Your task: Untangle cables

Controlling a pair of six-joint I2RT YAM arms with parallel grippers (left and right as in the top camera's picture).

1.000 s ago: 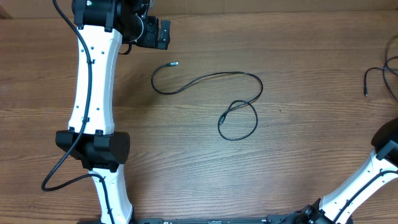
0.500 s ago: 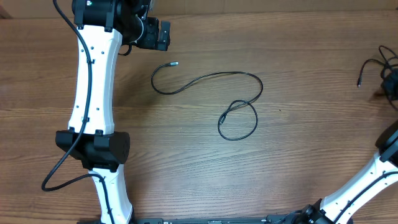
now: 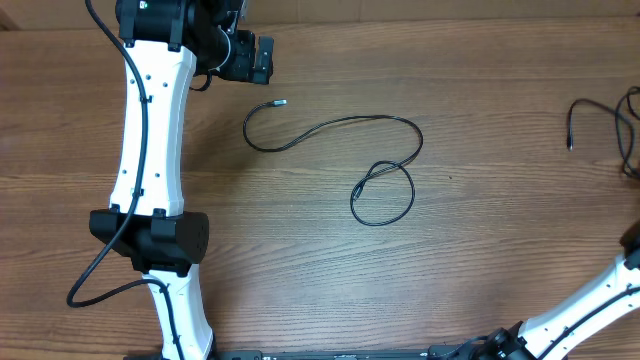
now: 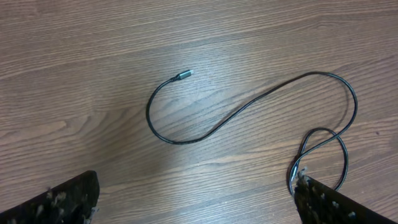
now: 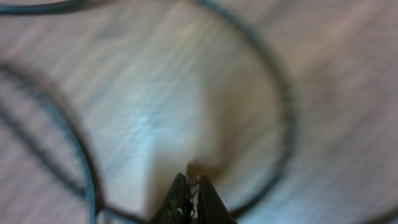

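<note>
One thin black cable point(image 3: 340, 122) lies in the middle of the table, its plug tip point(image 3: 281, 102) toward the left arm and its other end curled in a small loop point(image 3: 385, 195). The left wrist view shows this cable point(image 4: 249, 106) with its plug tip point(image 4: 183, 74) on the wood. My left gripper point(image 3: 258, 58) hovers open at the back left point(image 4: 199, 208), nothing between its fingers point(image 4: 62, 199). A second cable point(image 3: 570, 130) curls at the right edge. My right gripper point(image 5: 194, 186) is shut, with blurred cable loops point(image 5: 285, 106) around its tips; a grip cannot be made out.
The left arm point(image 3: 150, 150) runs down the left side of the wooden table point(image 3: 300, 270). Part of the right arm point(image 3: 590, 300) crosses the lower right corner. The right wrist view is heavily blurred.
The cable at the right edge has shifted leftward and its free end has swung. The middle cable and the left arm have stayed still.
</note>
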